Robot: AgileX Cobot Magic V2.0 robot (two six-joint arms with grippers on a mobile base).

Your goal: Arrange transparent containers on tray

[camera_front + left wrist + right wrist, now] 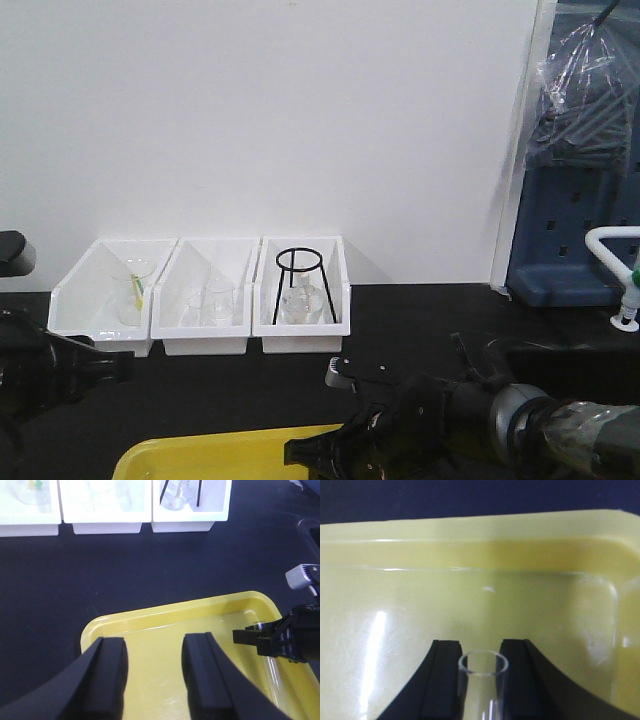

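The yellow tray [165,615] lies on the black table, near the front edge in the exterior view [200,455]. My right gripper [481,645] is shut on a clear test tube [483,680]. The tube's open rim sticks out past the fingertips, low over the tray's right part. The left wrist view shows that gripper [247,636] and the tube's rim [258,625] above the tray's right end. My left gripper [154,647] hangs open over the tray's left half, with nothing between its fingers. In the exterior view the left arm [90,365] sits at the left.
Three white slant-fronted bins [200,330] stand against the back wall. They hold glass beakers, a flask [298,305] and a black ring stand [299,265]. A blue cabinet [575,230] and a white pipe [612,240] are at the right.
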